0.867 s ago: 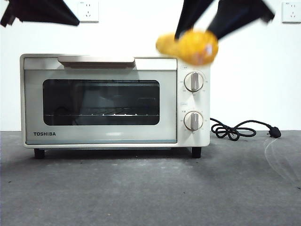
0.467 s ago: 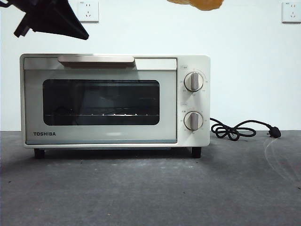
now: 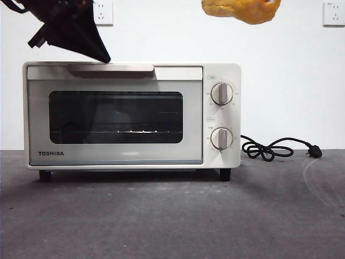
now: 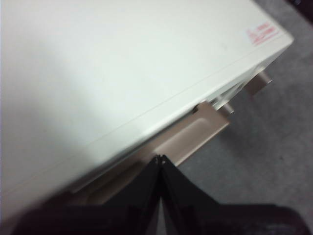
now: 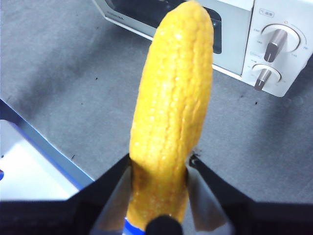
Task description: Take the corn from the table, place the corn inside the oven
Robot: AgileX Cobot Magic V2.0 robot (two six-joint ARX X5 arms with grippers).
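The corn (image 3: pixel 242 9), yellow-orange, hangs at the top edge of the front view, high above the oven's knob side. In the right wrist view the corn (image 5: pixel 173 112) stands between my right gripper's (image 5: pixel 159 165) jaws, which are shut on its lower part. The cream Toshiba oven (image 3: pixel 132 116) stands on the dark grey table (image 3: pixel 172 216) with its glass door closed. My left gripper (image 3: pixel 104 57) comes down from the upper left, its tip just above the beige handle (image 3: pixel 110 69). Seen from the left wrist, the left gripper (image 4: pixel 159 159) is shut over the handle (image 4: pixel 195 132) and holds nothing.
Two round knobs (image 3: pixel 222 93) sit on the oven's right panel. A black cord with plug (image 3: pixel 275 148) lies on the table to the right of the oven. A white, blue-edged object (image 5: pixel 29 171) shows in the right wrist view beside the table.
The left gripper has come down and to the right, to the oven's handle. The corn rose from beside the oven's top corner to the top edge of the front view.
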